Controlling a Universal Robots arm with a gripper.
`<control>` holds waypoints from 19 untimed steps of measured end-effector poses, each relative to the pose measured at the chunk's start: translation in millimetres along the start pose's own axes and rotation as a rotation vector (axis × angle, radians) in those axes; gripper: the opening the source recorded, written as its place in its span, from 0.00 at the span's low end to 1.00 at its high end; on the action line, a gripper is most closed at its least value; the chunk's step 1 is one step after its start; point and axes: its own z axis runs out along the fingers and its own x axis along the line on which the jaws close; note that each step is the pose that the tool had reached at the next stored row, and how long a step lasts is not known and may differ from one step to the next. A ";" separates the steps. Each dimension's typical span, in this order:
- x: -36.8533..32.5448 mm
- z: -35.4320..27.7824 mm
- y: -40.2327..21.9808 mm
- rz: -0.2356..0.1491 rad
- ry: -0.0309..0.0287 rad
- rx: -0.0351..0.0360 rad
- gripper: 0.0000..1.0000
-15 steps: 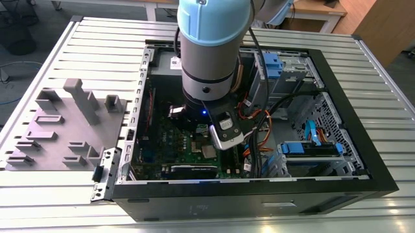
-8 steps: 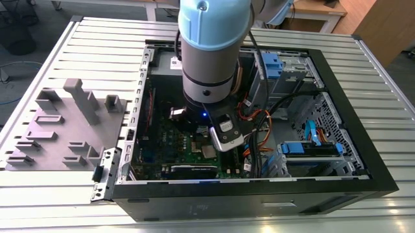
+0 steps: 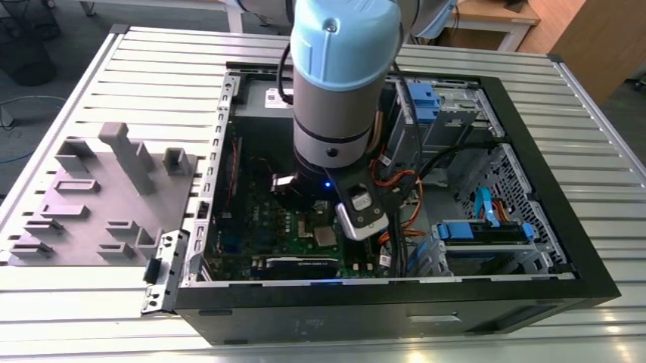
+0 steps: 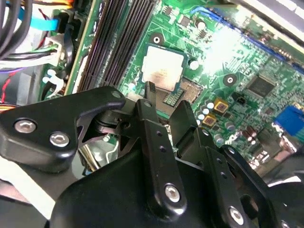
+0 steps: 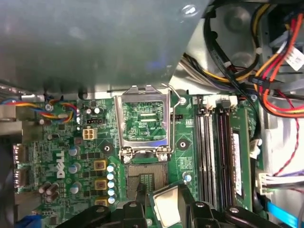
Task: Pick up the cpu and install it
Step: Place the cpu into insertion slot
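cpu held in the gripper beside the open socket

exterior view: the arm [image 3: 338, 91] reaches down into an open computer case [image 3: 404, 306] that lies on a slatted metal table [image 3: 151, 60]. the grey plastic blocks [image 3: 101, 197] sit on the table at the exterior view's left, outside the case.

first wrist view: the gripper [image 5: 163, 194] is closed to about the width of the chip. its two black fingers [image 5: 187, 195] stand one at each side of the cpu [image 5: 167, 210] and appear to press on its opposite edges. the cpu shows its dull silver top and pale rim and lies roughly level. it sits just beside the bare socket [image 5: 147, 176] on the green circuit board [image 5: 95, 142], shifted toward the memory slots [image 5: 213, 152], so that part of the socket is uncovered. whether the chip touches the board cannot be told. the silver socket frame [image 5: 142, 118] is swung open, away from the socket, with board visible through its window. bundled cables [image 5: 266, 61] run past the slots on their far side.

second wrist view: the cpu [image 4: 164, 71] lies at the fingertips, with the tip of one finger [image 4: 150, 92] against its edge and a strip of socket [image 4: 183, 95] visible next to it.
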 end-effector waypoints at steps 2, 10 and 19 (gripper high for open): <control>-0.2 1.8 -2.0 -0.008 0.0008 0.0004 0.39; -3.6 6.6 -16.4 -0.010 0.0058 0.0015 0.39; -11.0 10.9 -16.3 -0.009 0.0120 0.0080 0.39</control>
